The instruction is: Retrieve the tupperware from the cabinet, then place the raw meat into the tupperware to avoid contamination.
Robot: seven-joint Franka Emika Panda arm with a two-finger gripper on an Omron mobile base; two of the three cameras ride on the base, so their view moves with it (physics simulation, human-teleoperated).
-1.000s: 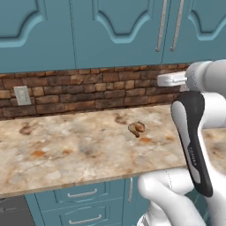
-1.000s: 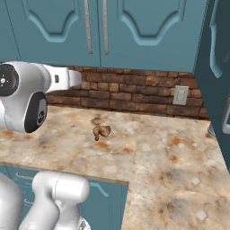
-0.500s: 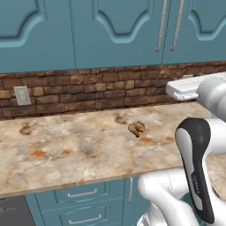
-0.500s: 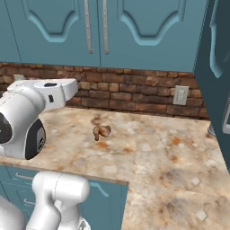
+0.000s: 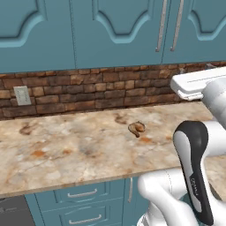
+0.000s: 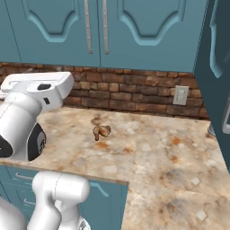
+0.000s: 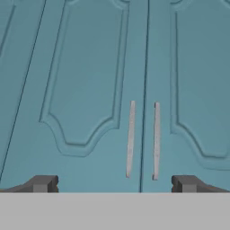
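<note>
1. The cabinet (image 7: 134, 90) hangs on the far wall above the counter, and both of its doors are shut. Its two long silver handles (image 7: 130, 139) stand side by side at the seam where the doors meet.
2. The tupperware cannot be seen; judging from the task, it sits behind those closed doors, so fetching it has not begun.
3. The raw meat (image 5: 137, 128) lies bare on the counter (image 5: 66, 154), towards the far side, near the brick wall (image 5: 88, 90) and roughly below the handles. In the right base view the raw meat sits left of the middle of the counter, with nothing touching it.
4. The gripper (image 7: 114, 184) is fully open and empty. In the hand view its two dark fingertips (image 7: 42, 183) stand wide apart, pointing at the doors, with the handles between and above them. It is not yet touching either handle.
5. An outlet (image 5: 21, 95) is set in the brick wall to the left, well apart from the meat. Teal drawers (image 5: 81, 207) run beneath the near edge of the counter.
6. As I judge it, the task is at its very start: the arm is lining up on the doors. Left to do: grasp a handle, pull the door open, take the container out, set it on the counter, then lift the meat into it.
</note>
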